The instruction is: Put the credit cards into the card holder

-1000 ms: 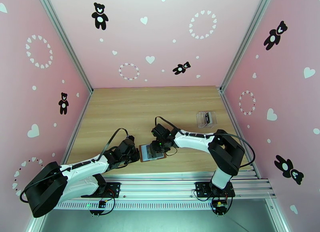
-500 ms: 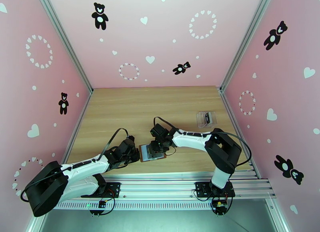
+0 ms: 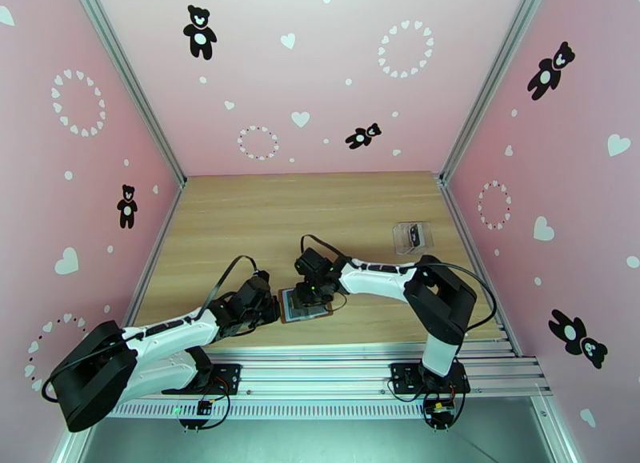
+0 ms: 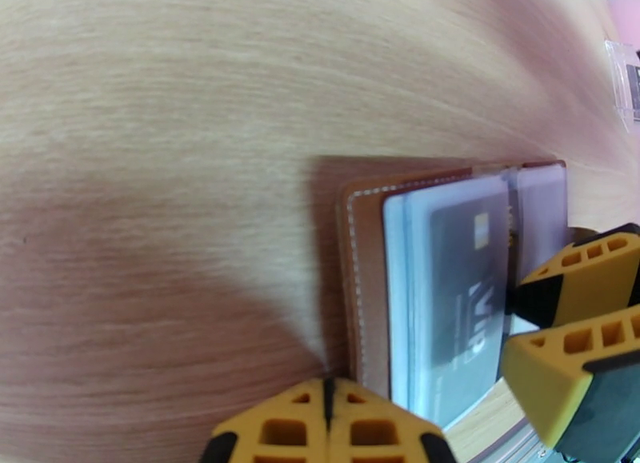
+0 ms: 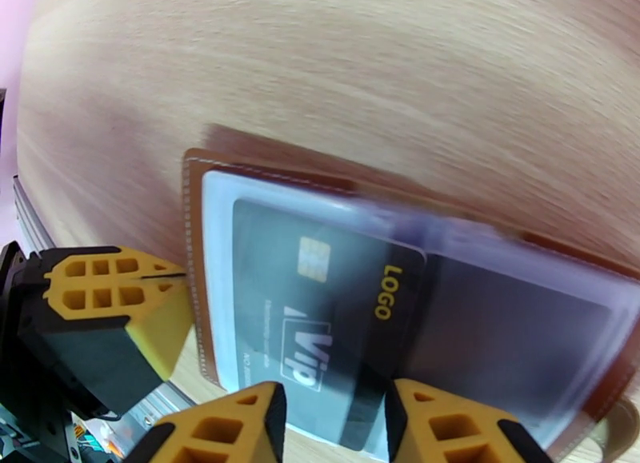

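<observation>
The brown leather card holder [image 3: 323,313] lies open near the table's front edge, clear pockets up. A dark credit card [image 5: 320,313] printed "VIP" and "LOGO" sits inside the top pocket, and it is also seen in the left wrist view [image 4: 468,297]. My right gripper [image 5: 336,425] is slightly open and straddles the card's near edge from the right of the holder [image 3: 308,294]. My left gripper [image 4: 328,425] is shut, its tips against the holder's stitched left edge [image 4: 364,281]. I cannot tell whether it pinches the leather.
A clear plastic box [image 3: 413,237] with another dark card in it stands at the right back of the wooden table. Pink walls with metal rails close in the sides. Bare wood stretches behind the holder.
My right gripper has slid a little to the left over the holder, with the card moving further into the pocket. The left arm has stayed put.
</observation>
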`<control>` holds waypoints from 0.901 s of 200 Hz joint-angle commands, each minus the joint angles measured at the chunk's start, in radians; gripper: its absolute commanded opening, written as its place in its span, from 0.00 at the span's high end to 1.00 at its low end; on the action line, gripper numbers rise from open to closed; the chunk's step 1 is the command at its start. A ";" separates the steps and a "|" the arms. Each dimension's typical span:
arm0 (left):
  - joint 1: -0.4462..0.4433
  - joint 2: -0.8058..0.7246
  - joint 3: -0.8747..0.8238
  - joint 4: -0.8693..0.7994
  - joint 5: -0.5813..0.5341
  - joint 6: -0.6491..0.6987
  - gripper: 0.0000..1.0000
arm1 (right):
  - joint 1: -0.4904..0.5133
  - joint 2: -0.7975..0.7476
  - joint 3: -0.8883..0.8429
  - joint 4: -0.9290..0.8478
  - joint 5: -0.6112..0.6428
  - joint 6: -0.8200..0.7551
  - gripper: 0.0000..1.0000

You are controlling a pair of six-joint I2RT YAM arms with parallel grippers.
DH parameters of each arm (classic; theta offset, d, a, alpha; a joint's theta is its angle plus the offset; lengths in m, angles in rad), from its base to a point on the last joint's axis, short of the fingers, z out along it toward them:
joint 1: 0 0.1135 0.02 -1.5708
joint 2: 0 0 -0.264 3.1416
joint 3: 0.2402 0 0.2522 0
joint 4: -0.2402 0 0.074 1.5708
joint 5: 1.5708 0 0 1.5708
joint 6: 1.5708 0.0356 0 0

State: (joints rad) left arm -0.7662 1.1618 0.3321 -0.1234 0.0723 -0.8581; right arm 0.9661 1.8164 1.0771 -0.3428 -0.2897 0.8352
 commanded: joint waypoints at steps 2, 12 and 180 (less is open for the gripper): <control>-0.013 0.021 0.010 0.013 0.004 -0.007 1.00 | 0.018 0.027 0.023 0.028 -0.043 0.017 0.60; -0.013 0.021 0.011 0.013 0.004 -0.007 1.00 | 0.022 0.028 0.023 0.034 -0.047 0.018 0.60; -0.013 -0.106 0.022 -0.114 -0.045 0.000 1.00 | 0.019 -0.029 0.050 -0.079 0.107 -0.056 0.68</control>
State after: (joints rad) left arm -0.7704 1.0771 0.3321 -0.2028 0.0433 -0.8577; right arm 0.9825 1.7538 1.0904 -0.3828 -0.2157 0.7937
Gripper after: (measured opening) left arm 0.035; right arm 0.321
